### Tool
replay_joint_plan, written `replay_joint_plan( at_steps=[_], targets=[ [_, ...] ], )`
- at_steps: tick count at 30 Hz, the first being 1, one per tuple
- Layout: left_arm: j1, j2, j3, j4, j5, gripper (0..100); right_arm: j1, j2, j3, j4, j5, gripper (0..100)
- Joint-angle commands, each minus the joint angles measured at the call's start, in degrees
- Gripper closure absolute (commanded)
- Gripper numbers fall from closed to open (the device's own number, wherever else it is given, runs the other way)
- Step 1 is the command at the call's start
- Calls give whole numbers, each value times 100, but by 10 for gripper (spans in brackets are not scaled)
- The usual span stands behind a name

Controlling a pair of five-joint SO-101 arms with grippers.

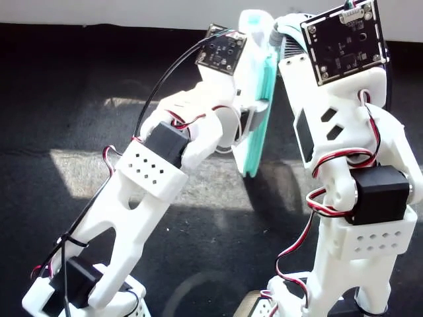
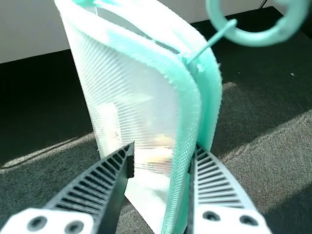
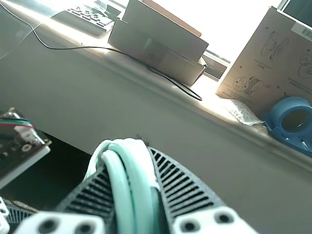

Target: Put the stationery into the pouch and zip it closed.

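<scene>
The pouch [image 2: 136,92] is translucent white mesh with a mint-green zip edge, and it is held upright above the black mat. Pale stationery [image 2: 148,146] shows faintly through its wall. A mint ring pull [image 2: 253,24] hangs off the zip near the pouch's top corner. My left gripper [image 2: 161,165] is open around the lower part of the pouch, one dark finger to each side. My right gripper [image 3: 129,180] is shut on the pouch's rounded green-and-white edge. In the high view the pouch [image 1: 259,142] stands on edge between the left gripper [image 1: 248,122] and the right gripper [image 1: 277,36].
A black mat [image 1: 66,99] covers the table, with a sunlit band across it. Behind, a white ledge holds cardboard boxes [image 3: 161,41], a cable and a blue tape dispenser [image 3: 292,119]. The left arm's camera board [image 3: 14,141] is close beside the right gripper.
</scene>
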Motion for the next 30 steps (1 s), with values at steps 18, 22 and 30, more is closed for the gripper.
replay_joint_plan(
  at_steps=[18, 22, 30],
  targets=[
    [-75, -1516, -444, 1116, 0, 806, 13, -31, -286, -259, 53, 992],
    [242, -1393, -444, 1090, 0, 806, 13, -31, -286, -242, 53, 992],
    [664, -1288, -453, 1073, -246, 806, 13, -40, -312, -242, 62, 992]
  ],
)
